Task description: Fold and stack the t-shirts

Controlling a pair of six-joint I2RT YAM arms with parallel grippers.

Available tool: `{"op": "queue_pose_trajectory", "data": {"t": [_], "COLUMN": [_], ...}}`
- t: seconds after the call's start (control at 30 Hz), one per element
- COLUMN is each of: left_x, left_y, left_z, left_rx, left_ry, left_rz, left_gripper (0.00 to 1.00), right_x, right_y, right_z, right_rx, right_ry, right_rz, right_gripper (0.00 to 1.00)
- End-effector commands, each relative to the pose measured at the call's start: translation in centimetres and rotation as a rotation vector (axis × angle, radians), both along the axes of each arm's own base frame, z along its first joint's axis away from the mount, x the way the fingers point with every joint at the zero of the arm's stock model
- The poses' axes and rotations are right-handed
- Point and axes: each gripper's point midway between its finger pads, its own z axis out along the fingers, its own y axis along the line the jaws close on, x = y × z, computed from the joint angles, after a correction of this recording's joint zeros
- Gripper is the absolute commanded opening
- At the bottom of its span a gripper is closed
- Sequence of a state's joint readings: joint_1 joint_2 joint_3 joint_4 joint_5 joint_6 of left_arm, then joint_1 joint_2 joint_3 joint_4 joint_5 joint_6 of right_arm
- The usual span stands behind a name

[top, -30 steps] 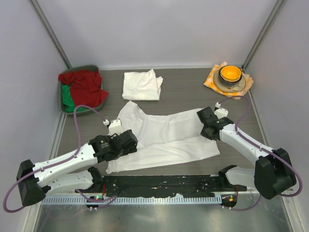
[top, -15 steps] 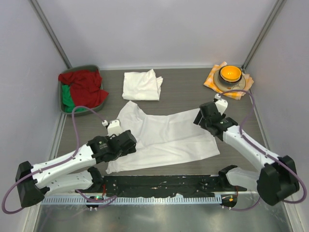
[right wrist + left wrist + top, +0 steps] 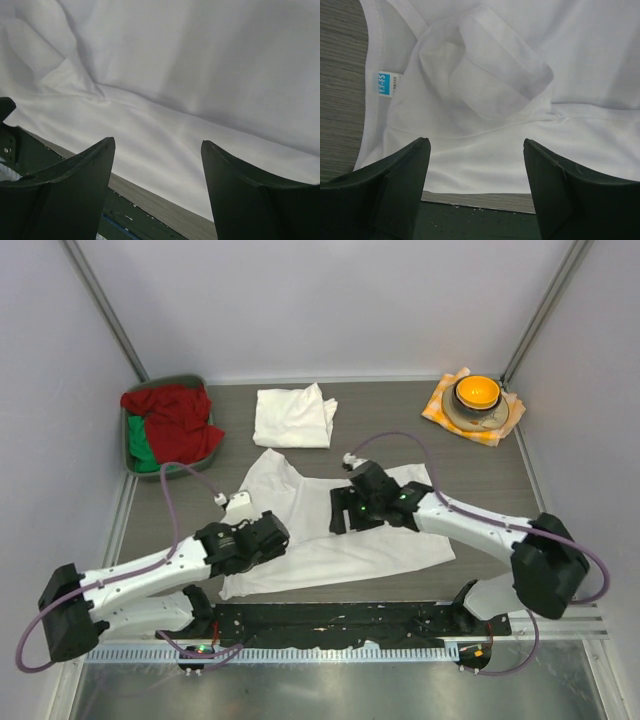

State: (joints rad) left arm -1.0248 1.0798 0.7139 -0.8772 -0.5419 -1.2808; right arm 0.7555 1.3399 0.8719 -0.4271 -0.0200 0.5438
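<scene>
walls [image 3: 330, 300] — pale lilac, plain | table [image 3: 390, 430] — grey wood grain | light: soft, even

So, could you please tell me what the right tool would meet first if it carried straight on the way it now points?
Most likely the unfolded white t-shirt: in the wrist view its cloth fills the space ahead of the open right tool. How far off it lies is unclear.

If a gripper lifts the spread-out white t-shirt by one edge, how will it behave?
Probably floppy: the spread t-shirt lies in soft creases, so it should sag. Pushed, it would likely bunch, like its rumpled sleeve.
</scene>
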Motion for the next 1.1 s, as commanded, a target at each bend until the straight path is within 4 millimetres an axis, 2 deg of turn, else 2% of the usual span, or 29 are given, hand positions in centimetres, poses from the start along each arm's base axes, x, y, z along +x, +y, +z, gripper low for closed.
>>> {"op": "queue_pose_trajectory", "data": {"t": [0.0,0.07,0.1,0.17,0.2,0.23,0.3,0.33,0.37,0.47,0.63,0.77,0.93,1.07], "left_x": [1.1,1.0,0.8,0.7,0.5,0.5,0.4,0.3,0.4,0.4,0.5,0.3,0.3,0.4], "left_y": [1.4,2.6,4.0,5.8,6.8,7.3,7.7,7.8,7.7,7.5,7.3,7.3,6.1,4.8], "left_z": [2.2,3.0,3.6,3.9,4.4,4.5,4.6,4.4,4.5,4.0,3.4,2.1,0.2,-1.5], "left_rx": [-0.188,-0.240,-0.251,-0.264,-0.278,-0.284,-0.278,-0.276,-0.270,-0.232,-0.230,-0.250,-0.303,-0.321], "left_ry": [-0.152,-0.190,-0.222,-0.248,-0.272,-0.279,-0.285,-0.272,-0.270,-0.248,-0.240,-0.229,-0.203,-0.175], "left_rz": [0.173,0.228,0.255,0.325,0.340,0.359,0.341,0.348,0.335,0.312,0.320,0.345,0.333,0.293], "left_gripper": [0.79,0.78,0.78,0.77,0.77,0.77,0.77,0.77,0.77,0.77,0.77,0.77,0.74,0.73], "right_x": [0.2,0.5,0.9,0.6,0.2,-1.0,-2.1,-2.8,-4.1,-6.6,-9.3,-10.9,-11.1,-11.0], "right_y": [7.2,8.7,9.7,11.8,12.7,13.7,15.7,16.2,17.6,19.1,19.5,19.7,20.0,20.1], "right_z": [1.7,1.5,1.2,2.1,1.5,1.6,2.5,2.1,3.0,3.9,4.3,3.4,1.5,1.6], "right_rx": [0.101,0.116,0.112,0.136,0.123,0.114,0.126,0.111,0.128,0.131,0.126,0.132,0.104,0.102], "right_ry": [-0.063,-0.063,-0.061,-0.072,-0.065,-0.062,-0.079,-0.070,-0.082,-0.075,-0.060,-0.025,-0.001,-0.016], "right_rz": [0.242,0.274,0.288,0.340,0.376,0.422,0.481,0.510,0.553,0.625,0.669,0.702,0.702,0.705], "right_gripper": [0.75,0.75,0.75,0.74,0.74,0.74,0.74,0.74,0.74,0.74,0.74,0.74,0.74,0.74]}}
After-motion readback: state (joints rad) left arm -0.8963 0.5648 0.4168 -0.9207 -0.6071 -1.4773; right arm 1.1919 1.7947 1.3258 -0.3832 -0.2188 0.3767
